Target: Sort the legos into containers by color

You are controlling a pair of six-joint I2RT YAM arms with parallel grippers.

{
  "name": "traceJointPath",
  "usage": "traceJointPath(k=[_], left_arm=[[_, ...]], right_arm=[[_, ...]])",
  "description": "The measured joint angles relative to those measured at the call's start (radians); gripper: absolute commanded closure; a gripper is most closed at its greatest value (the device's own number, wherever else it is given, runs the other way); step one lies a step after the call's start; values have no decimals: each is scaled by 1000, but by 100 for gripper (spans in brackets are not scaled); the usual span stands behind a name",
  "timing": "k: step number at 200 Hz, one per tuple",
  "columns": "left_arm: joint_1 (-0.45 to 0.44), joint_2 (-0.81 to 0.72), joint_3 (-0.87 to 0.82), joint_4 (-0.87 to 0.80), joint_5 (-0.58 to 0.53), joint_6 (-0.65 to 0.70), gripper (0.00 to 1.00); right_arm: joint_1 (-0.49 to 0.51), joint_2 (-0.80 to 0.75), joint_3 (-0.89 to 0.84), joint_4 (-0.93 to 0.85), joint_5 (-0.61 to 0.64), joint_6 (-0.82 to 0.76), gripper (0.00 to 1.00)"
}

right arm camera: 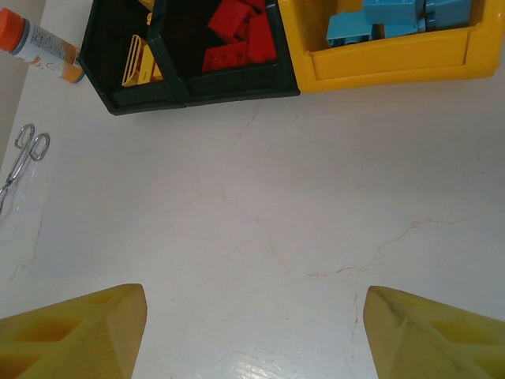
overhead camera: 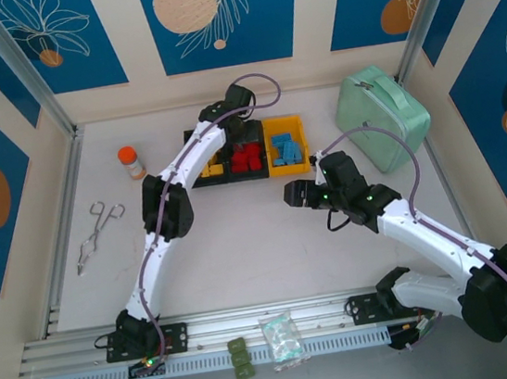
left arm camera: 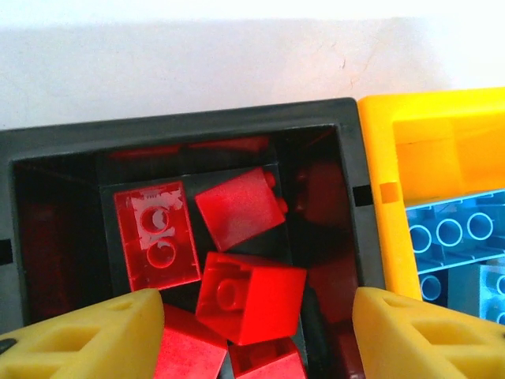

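The left gripper [left arm camera: 254,316] hovers, jaws apart and empty, over small red studded plastic bricks [left arm camera: 251,296] lying in the middle black plastic bin [left arm camera: 181,130] at the far edge of the white table [overhead camera: 241,238]. The right gripper [right arm camera: 256,316] hangs spread and empty. The bricks look light, rigid and slick, so pinch their flat sides.

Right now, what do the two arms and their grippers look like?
The left arm and right arm have white links, black joints and a greyish-purple cable along each. Small green lights glow on them. The left gripper and right gripper have yellow, wedge-shaped fingers with hollow cut-outs.
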Motion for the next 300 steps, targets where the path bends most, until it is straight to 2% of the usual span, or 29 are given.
traceJointPath(k=[28,71,105,109,118,122,175,202,226,263,281,300], left_arm=[[0,-112,-150,11,0,1,36],[-1,-470,-544,138,1,23,32],[-1,-745,-860,284,-1,50,15],[-1,-774,-899,298,-3,56,13],[-1,-836,-989,339,-8,62,7],[0,-860,-1023,349,-11,66,0],[36,-1137,-1382,462,-105,114,1],[110,-1288,-1543,553,-198,151,1],[219,-1415,-1728,685,-288,200,1],[347,-1467,-1940,863,-362,289,1],[389,-1413,-1985,996,-367,316,1],[413,-1294,-2030,1196,-366,341,1]], right_arm=[[0,-16,0,-4,0,0,27],[-8,-23,0,-15,0,-29,23],[-36,-7,12,-15,0,-72,14],[-40,-3,14,-14,0,-78,0],[-49,10,24,-12,-1,-89,1],[-53,15,28,-11,-1,-97,1],[-90,77,77,-3,15,-165,1],[-101,78,76,34,130,-209,1],[-109,59,0,175,274,-293,1],[-154,47,-187,394,444,-453,1],[-232,93,-215,481,488,-465,1],[-286,176,-253,618,514,-481,1]])
